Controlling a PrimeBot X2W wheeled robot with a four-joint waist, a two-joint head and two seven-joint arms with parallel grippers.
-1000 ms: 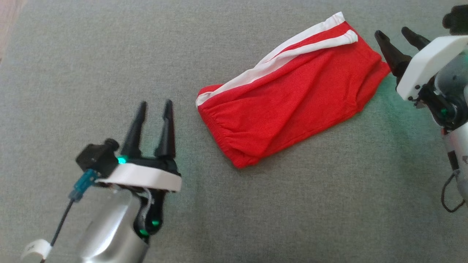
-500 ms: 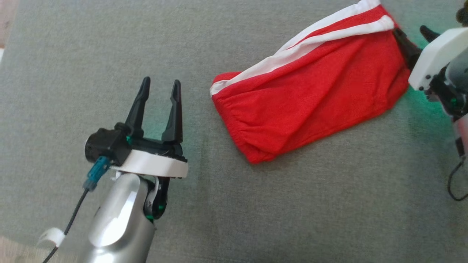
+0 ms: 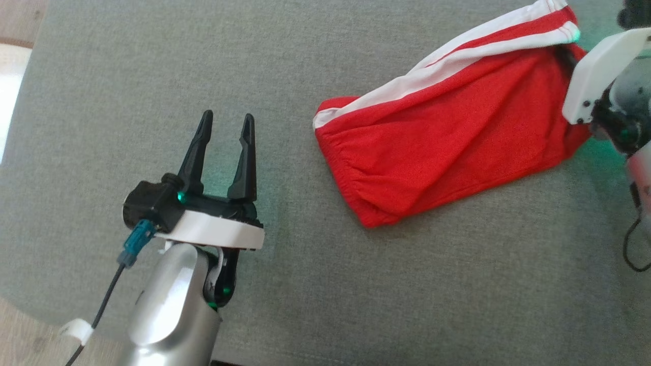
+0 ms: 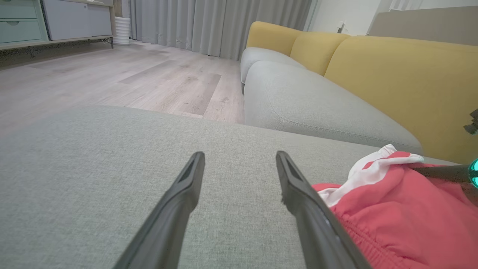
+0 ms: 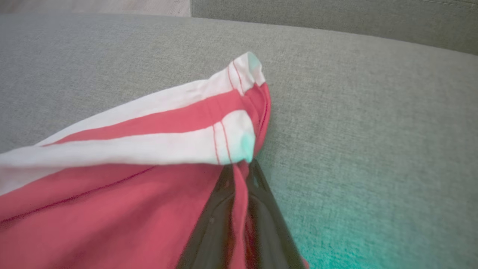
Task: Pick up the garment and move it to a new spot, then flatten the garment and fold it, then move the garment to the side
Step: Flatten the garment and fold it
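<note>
At upper right, your right gripper (image 5: 242, 169) pinches a corner of the red garment (image 3: 447, 137) on the grey cushion (image 3: 127, 66); lift slowly so the grip holds. Your left gripper (image 3: 225, 133) stands open.

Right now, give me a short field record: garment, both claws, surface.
garment: red shorts with white side stripes, bunched on the gray cushion
right claw: shut on the garment's hem corner, just below the stripes
left claw: open, over bare cushion, apart from the garment
fold: not yet done
</note>
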